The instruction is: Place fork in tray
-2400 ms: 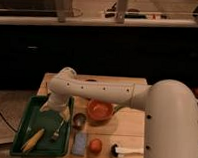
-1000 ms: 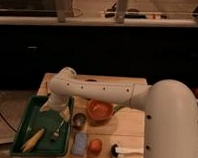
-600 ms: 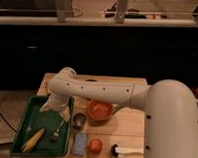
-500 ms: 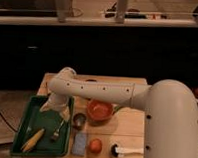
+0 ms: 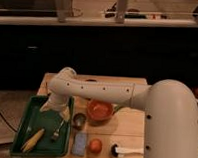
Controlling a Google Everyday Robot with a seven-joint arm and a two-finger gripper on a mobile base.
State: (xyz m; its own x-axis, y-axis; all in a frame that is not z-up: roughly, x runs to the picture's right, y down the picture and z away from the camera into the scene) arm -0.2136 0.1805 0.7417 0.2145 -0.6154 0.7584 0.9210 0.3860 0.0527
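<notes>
The dark green tray (image 5: pixel 28 115) lies at the left of the wooden table. The small fork (image 5: pixel 57 132) lies inside it near its right rim, tines toward the front. A yellow corn cob (image 5: pixel 32 139) lies in the tray's front left part. My gripper (image 5: pixel 52 107) hangs over the tray's back right part, above and behind the fork and apart from it. My white arm reaches to it from the right.
An orange bowl (image 5: pixel 99 110) stands right of the tray, a small dark cup (image 5: pixel 79 120) beside it. A blue sponge (image 5: pixel 80 143), an orange fruit (image 5: pixel 94 145) and a white-handled brush (image 5: pixel 124 152) lie along the table's front edge. A dark counter runs behind.
</notes>
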